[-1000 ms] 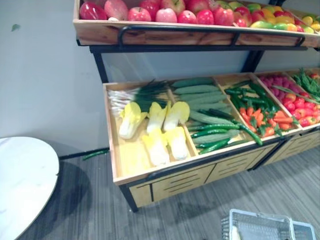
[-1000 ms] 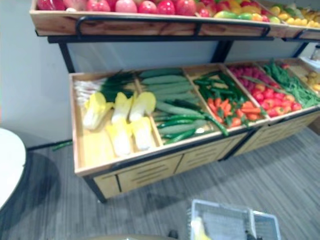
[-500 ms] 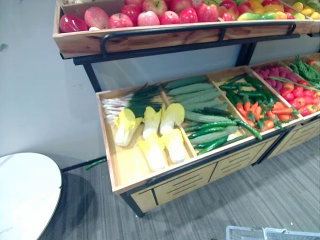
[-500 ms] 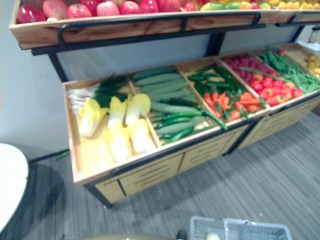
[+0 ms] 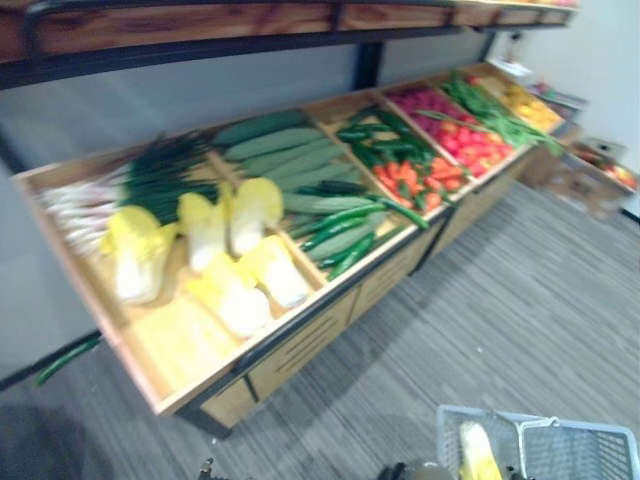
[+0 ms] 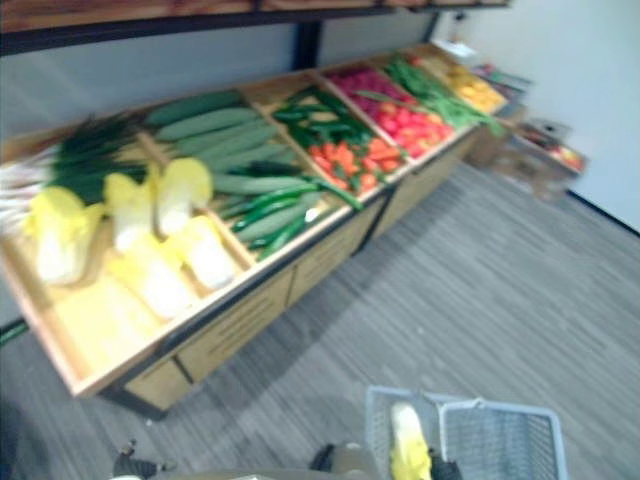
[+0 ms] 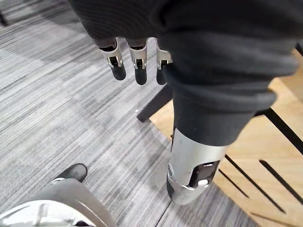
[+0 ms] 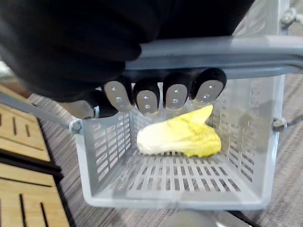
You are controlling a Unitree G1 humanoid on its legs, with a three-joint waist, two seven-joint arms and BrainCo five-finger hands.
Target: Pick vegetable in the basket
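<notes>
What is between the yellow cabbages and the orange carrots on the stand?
Long green cucumbers lie in the stretch between them; both eye views show it.

Count five napa cabbages (image 5: pixel 205 228) in the wooden bin (image 5: pixel 175 345) at 9 o'clock, plus a sixth cabbage (image 8: pixel 182 137) inside the one grey basket (image 8: pixel 106 161) at 5 o'clock. Add one bunch of green onions (image 5: pixel 100 190) at 10 o'clock and one stray cucumber (image 5: pixel 68 358) on the floor (image 5: pixel 450 330) at 8 o'clock. Piled cucumbers (image 5: pixel 300 160) at 12 o'clock: too blurred to count.
</notes>
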